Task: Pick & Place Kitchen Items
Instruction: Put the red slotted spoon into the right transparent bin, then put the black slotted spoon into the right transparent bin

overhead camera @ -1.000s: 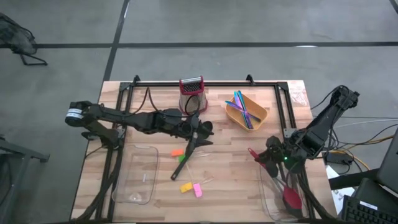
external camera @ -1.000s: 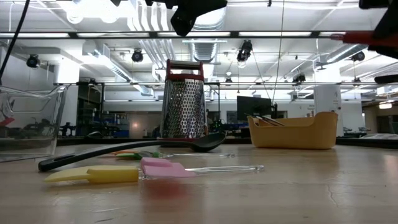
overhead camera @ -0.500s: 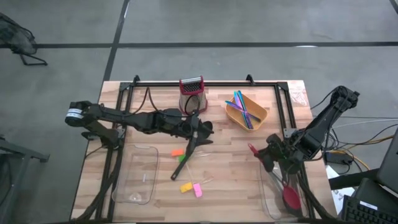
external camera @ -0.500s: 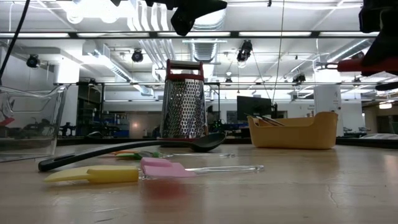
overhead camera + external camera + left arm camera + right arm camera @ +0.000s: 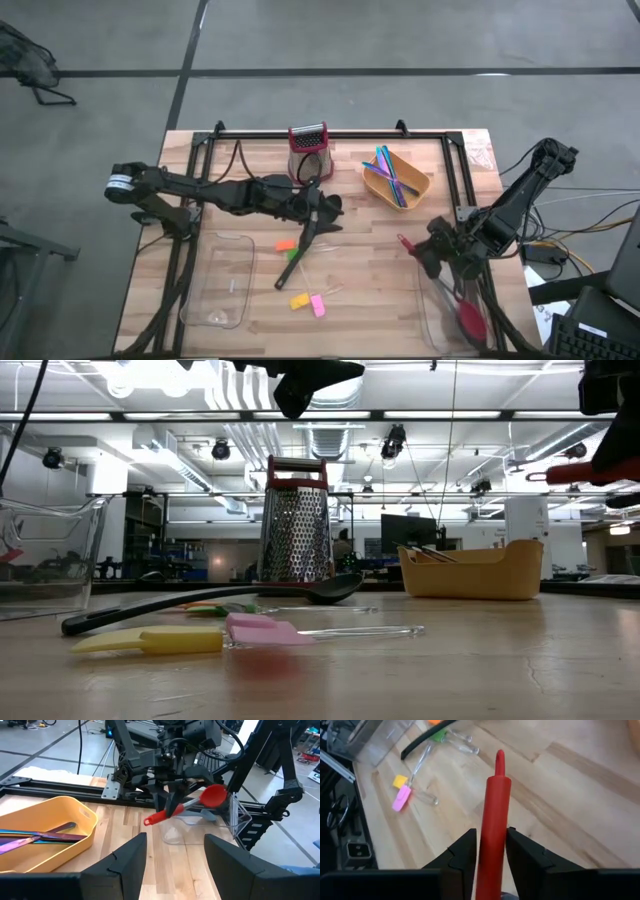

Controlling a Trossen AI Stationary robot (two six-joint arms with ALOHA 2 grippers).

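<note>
The right gripper (image 5: 440, 252) is clenching the red-headed spoon (image 5: 470, 318) by its handle, head hanging over the clear bin (image 5: 428, 318) at the desk's (image 5: 370, 290) right edge, apparently for deposit, while the left gripper (image 5: 322, 212) is hovering released above the black spoon (image 5: 303, 245).

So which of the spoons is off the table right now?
The red-headed spoon, clamped in the right end effector; the black spoon lies flat.

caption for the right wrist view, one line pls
Right gripper shut on the red spoon handle, held above the table, with yellow and pink pieces beyond.
</note>
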